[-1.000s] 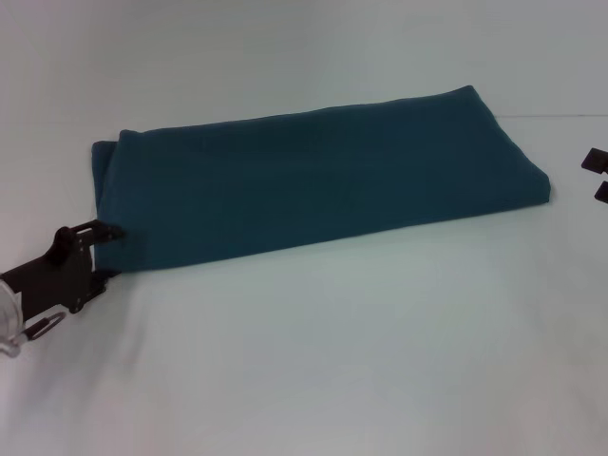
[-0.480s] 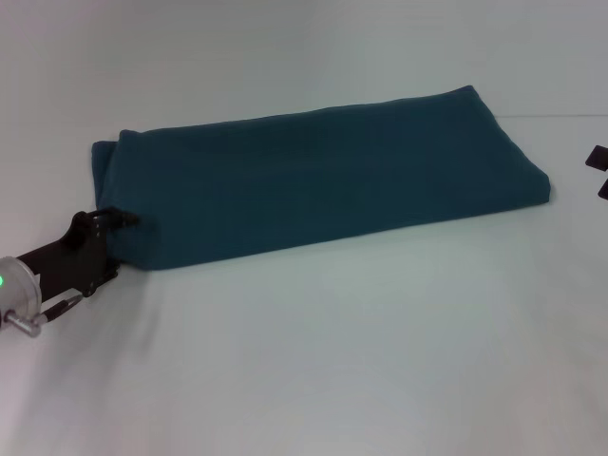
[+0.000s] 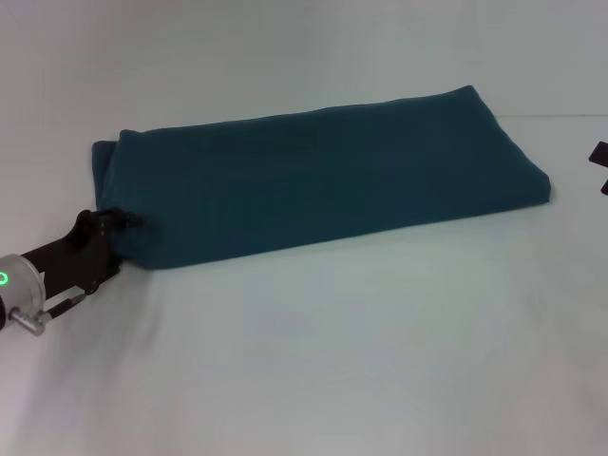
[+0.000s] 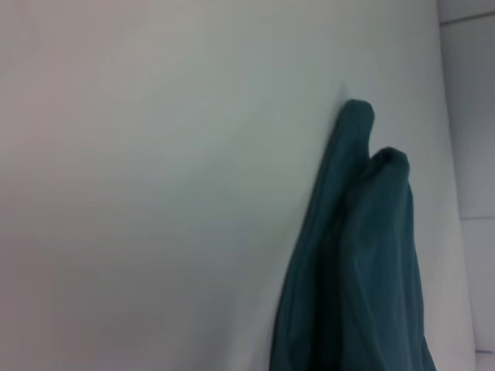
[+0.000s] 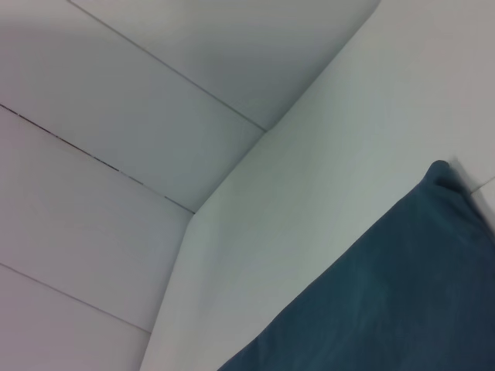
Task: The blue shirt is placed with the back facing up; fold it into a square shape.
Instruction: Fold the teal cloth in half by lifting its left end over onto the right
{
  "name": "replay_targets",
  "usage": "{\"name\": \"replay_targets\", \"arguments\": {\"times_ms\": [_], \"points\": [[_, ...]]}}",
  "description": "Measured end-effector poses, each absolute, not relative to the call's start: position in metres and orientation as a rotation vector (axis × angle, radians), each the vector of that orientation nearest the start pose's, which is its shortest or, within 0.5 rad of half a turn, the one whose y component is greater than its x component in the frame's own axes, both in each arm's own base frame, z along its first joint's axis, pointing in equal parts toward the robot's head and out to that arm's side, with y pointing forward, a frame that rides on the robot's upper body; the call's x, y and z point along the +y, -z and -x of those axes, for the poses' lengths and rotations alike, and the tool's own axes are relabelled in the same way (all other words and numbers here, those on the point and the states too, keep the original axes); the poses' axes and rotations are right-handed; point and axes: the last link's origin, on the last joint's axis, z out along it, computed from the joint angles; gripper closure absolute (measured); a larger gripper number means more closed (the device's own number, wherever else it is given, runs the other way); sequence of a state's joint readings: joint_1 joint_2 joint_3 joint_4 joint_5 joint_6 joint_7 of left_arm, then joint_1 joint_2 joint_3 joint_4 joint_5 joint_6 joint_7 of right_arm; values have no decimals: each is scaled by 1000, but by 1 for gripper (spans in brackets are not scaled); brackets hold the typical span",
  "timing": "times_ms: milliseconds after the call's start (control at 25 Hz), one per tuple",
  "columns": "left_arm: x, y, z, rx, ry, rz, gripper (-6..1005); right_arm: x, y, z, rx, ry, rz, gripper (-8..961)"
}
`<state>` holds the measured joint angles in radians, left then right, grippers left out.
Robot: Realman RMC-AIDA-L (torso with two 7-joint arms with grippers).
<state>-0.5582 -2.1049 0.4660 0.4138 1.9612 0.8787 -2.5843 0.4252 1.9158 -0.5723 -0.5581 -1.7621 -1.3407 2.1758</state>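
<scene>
The blue shirt point(image 3: 323, 180) lies on the white table as a long folded band, plain side up, running from near left to far right. My left gripper point(image 3: 122, 233) is low at the band's near-left corner, touching the cloth edge. The left wrist view shows that end of the blue shirt point(image 4: 363, 263) close up, with two rounded folds. Only two dark tips of my right gripper point(image 3: 603, 169) show at the right edge; they stand apart and open, clear of the shirt's right end. The right wrist view shows a corner of the blue shirt point(image 5: 387, 301).
The white table point(image 3: 361, 361) stretches wide in front of the shirt. A pale panelled wall point(image 5: 116, 116) rises behind the table's far edge.
My left gripper has shifted only a little, staying at the shirt's near-left corner. My right gripper has barely moved, still almost out of the head view.
</scene>
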Motion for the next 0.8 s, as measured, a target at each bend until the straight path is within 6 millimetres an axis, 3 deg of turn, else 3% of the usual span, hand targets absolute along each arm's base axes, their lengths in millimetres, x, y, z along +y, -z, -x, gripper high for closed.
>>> {"name": "replay_targets", "arguments": {"times_ms": [200, 280, 520, 720, 800], "points": [[367, 16, 343, 2924, -1328, -1556, 448, 344, -93, -341, 1702, -1069, 1820, 88], [366, 15, 344, 2922, -1330, -1559, 614, 344, -93, -341, 1705, -1072, 1821, 88], [362, 6, 345, 2874, -1370, -1607, 835, 344, -93, -341, 1712, -1080, 1817, 88], [361, 1, 344, 2845, -1390, -1641, 994, 343, -91, -343, 1728, -1089, 1800, 88], [361, 1, 345, 2838, -1387, -1658, 994, 342, -92, -344, 1728, -1092, 1794, 88]]}}
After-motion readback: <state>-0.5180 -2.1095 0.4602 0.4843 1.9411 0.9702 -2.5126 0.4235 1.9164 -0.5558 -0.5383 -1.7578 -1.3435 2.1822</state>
